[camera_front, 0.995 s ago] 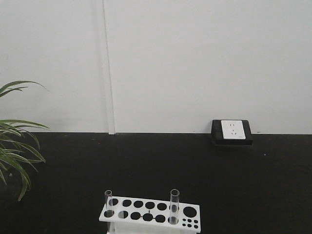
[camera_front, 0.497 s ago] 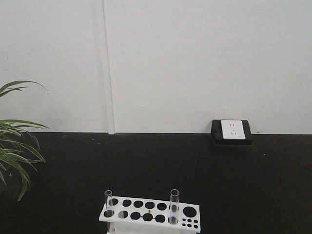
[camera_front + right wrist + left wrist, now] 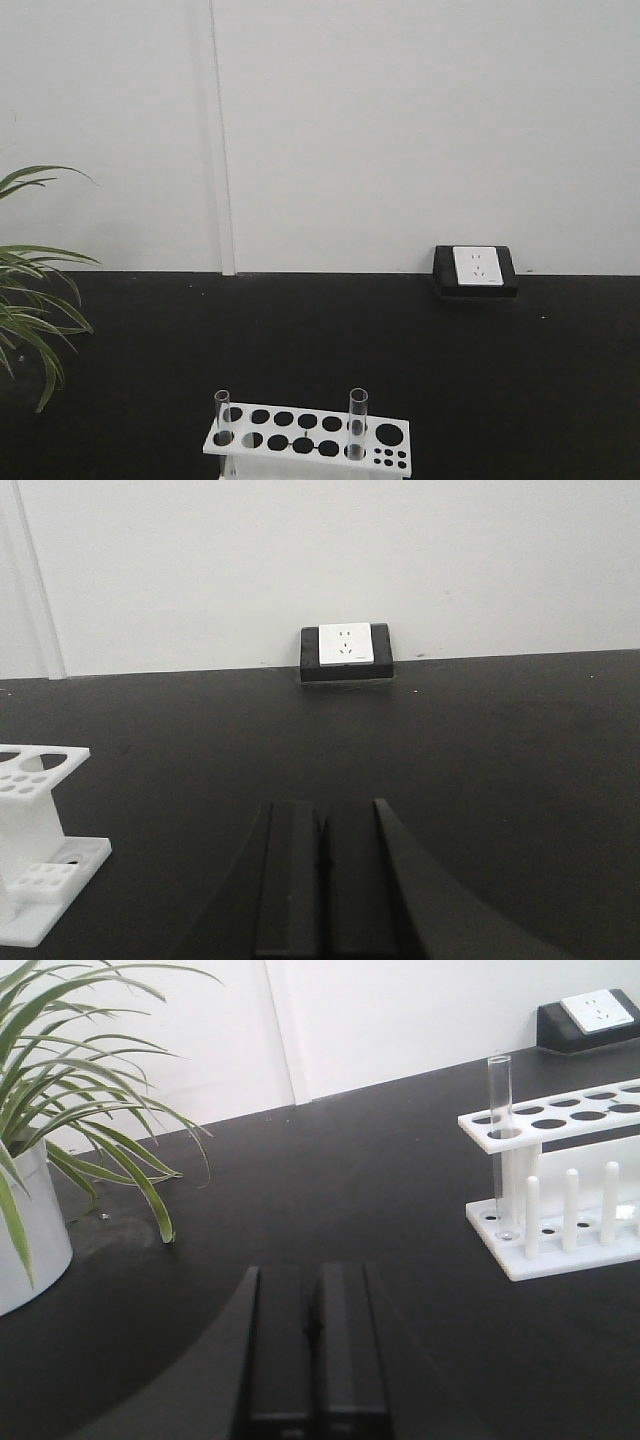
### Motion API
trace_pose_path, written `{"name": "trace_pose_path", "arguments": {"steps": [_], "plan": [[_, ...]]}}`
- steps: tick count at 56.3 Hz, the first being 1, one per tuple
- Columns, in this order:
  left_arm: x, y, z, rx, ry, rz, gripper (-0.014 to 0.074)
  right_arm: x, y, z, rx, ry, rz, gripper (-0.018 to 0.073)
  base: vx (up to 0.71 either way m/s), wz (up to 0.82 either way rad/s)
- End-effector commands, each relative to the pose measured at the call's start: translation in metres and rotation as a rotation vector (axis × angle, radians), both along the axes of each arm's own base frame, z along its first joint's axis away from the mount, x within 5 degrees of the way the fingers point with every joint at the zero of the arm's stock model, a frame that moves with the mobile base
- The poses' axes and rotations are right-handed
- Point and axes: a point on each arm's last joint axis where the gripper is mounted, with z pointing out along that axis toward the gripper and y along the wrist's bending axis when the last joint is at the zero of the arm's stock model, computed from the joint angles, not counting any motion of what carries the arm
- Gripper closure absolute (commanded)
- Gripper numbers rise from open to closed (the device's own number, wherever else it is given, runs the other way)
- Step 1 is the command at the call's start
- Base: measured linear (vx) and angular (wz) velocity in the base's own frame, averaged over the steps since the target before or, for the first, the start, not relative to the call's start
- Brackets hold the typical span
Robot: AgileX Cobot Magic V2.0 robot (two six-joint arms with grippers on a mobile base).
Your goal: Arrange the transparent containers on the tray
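Where the front view ends at its lower edge, two slender clear glass test tubes are seen standing upright in a white perforated plastic rack. The left test tube is set at the rack's left end and the right test tube toward its right end, with open holes between them. Their lower parts are cut off by the frame's bottom edge.

In the left wrist view only the left test tube is shown, at the right of the frame. It is passed through a corner hole down to the base plate, where its bottom is hard to make out against the white. The rack is cropped by the right edge there, and only its end is caught at the lower left of the right wrist view.

The left gripper and the right gripper are each seen at lower centre with black fingers pressed together, nothing held between them.

The rack is set on a matt black tabletop. A white wall socket in a black housing is seen at the far edge. A green long-leaved plant in a white pot is cropped at the left.
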Motion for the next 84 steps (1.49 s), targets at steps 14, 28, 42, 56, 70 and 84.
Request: {"name": "trace_pose_path", "arguments": {"steps": [14,28,42,56,70,84], "plan": [[-0.002,0.002,0.023,-0.063,-0.32,0.017,0.0597,-0.001,-0.001,0.019,0.018,-0.236,-0.007,0.0571,0.0,0.0],[-0.025,0.005,0.106,-0.153,-0.55,0.006,0.0597,-0.014,-0.001,0.072,0.045,-0.43,-0.001,0.0571,0.0,0.0],[-0.007,0.002,0.213,-0.136,-0.546,0.002,0.0597,-0.018,0.0,0.2,-0.024,-0.507,-0.009,0.0571,0.0,0.0],[0.079,-0.009,0.266,-0.121,-0.433,0.006,0.0597,0.063,0.0,0.259,-0.038,-0.408,-0.009,0.0571,0.0,0.0],[0.132,-0.016,0.252,-0.114,-0.294,0.007,0.0594,0.127,0.0,0.242,-0.012,-0.234,-0.005,0.057,0.0,0.0],[0.152,-0.019,0.24,-0.106,-0.229,0.008,0.0566,0.149,0.0,0.227,-0.012,-0.148,-0.005,0.052,0.0,0.0]]}}
